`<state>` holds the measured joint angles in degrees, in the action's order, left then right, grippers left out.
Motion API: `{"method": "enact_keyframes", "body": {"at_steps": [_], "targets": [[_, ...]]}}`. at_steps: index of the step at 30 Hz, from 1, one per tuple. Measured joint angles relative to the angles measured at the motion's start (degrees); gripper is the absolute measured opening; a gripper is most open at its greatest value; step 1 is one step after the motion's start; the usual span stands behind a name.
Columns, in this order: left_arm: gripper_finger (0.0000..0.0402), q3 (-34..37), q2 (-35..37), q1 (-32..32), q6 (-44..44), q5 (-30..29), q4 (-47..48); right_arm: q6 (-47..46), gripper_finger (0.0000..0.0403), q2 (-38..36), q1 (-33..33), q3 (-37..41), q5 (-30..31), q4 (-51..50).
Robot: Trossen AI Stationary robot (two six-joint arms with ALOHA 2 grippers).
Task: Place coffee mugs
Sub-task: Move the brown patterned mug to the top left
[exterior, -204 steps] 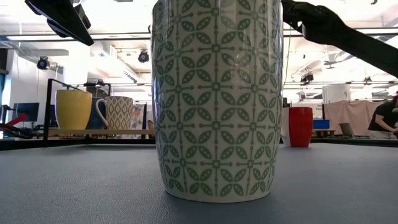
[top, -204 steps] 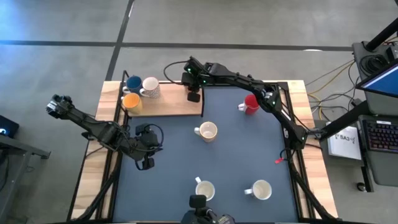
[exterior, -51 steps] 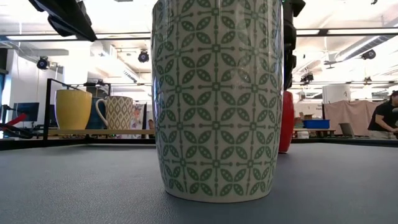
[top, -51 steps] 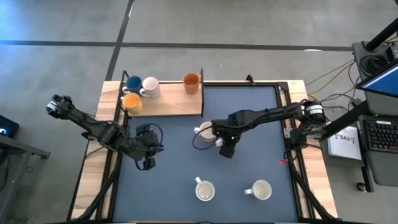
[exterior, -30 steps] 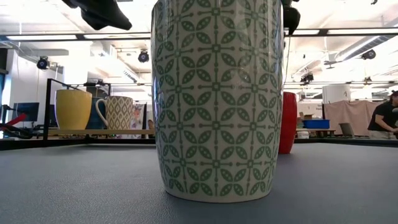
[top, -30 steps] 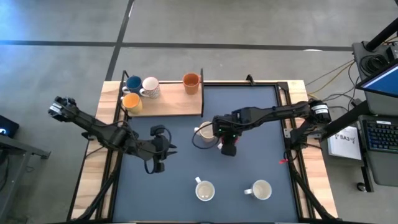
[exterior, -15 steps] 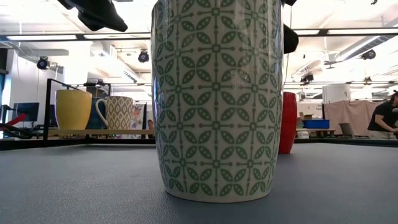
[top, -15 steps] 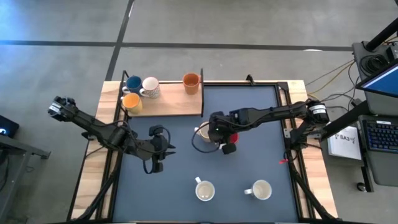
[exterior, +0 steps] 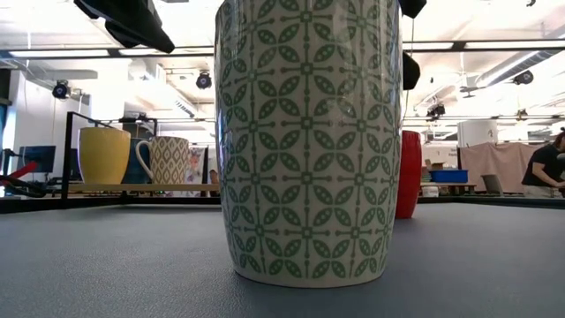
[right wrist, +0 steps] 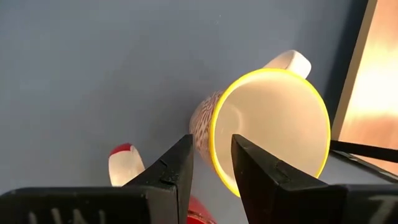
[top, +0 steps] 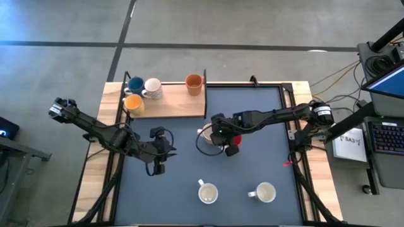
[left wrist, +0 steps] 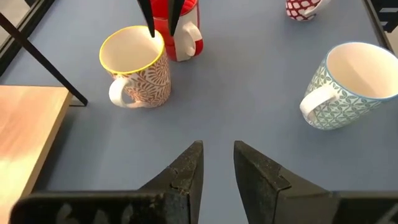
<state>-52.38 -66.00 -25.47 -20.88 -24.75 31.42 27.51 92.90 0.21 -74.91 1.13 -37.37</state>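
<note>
A cream patterned mug with a yellow rim (top: 207, 134) (right wrist: 270, 130) stands upright on the blue mat, and a red mug (top: 236, 139) (left wrist: 181, 31) is just to its right. My right gripper (top: 218, 133) (right wrist: 213, 163) is open above them, pointing down, one finger inside the yellow rim and one outside, on the red mug's side. My left gripper (top: 167, 151) (left wrist: 217, 163) hovers open over the mat to the left. The blue mug (top: 135, 84), a white mug (top: 152, 87), a yellow-orange mug (top: 132, 103) and an orange mug (top: 194, 83) stand on the wooden tray (top: 177, 107). My right gripper straddles the yellow-rimmed mug's wall (right wrist: 214, 134) from above, on the side facing the red mug. A gap shows beside each finger (right wrist: 175, 163), and I cannot tell whether either touches the rim.
A green-patterned white mug (top: 207, 193) (left wrist: 348, 81) (exterior: 309, 141) and another white mug (top: 265, 192) stand near the table's near edge. A black rail (top: 205, 82) borders the tray and mat. Open mat lies between the left gripper and the mugs.
My right gripper has moved from above the tray toward the table's near edge and slightly toward the right, and now stands over the yellow-rimmed mug's rim. The red mug has moved toward the near edge and the left, and now stands beside the yellow-rimmed mug. No other mug on the mat has moved.
</note>
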Motion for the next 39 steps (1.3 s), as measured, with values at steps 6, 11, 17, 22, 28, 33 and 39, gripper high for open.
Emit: {"method": "enact_keyframes", "body": {"at_steps": [6,11,17,22,28,33,39], "targets": [[0.0073,0.0,0.0,0.0,0.0,0.2,0.0,0.4,0.0082,2.6,-0.2,0.2,0.0,0.2],[0.0073,0.0,0.3,0.0,-1.2,0.3,0.8,1.6,0.0069,5.5,-0.3,-1.0,0.8,0.4],[0.0073,0.0,0.9,0.0,-3.3,1.5,3.4,0.6,0.0026,6.7,-0.2,-3.0,0.0,-0.3],[0.0073,0.0,2.0,0.0,-4.9,2.5,5.9,-4.4,0.0017,6.8,-0.2,-4.8,-0.1,0.4],[0.0073,0.0,5.0,-0.1,-7.9,3.0,10.5,-11.4,0.0015,6.8,-0.2,-6.8,-4.9,2.3],[0.0073,0.0,8.6,-0.1,-9.9,2.9,12.1,-14.3,0.0015,6.8,-0.3,-8.2,-4.7,2.4],[0.0073,0.0,11.4,-0.1,-9.8,2.7,12.3,-19.0,0.0014,6.8,-0.5,-10.2,-4.6,6.8]]}}
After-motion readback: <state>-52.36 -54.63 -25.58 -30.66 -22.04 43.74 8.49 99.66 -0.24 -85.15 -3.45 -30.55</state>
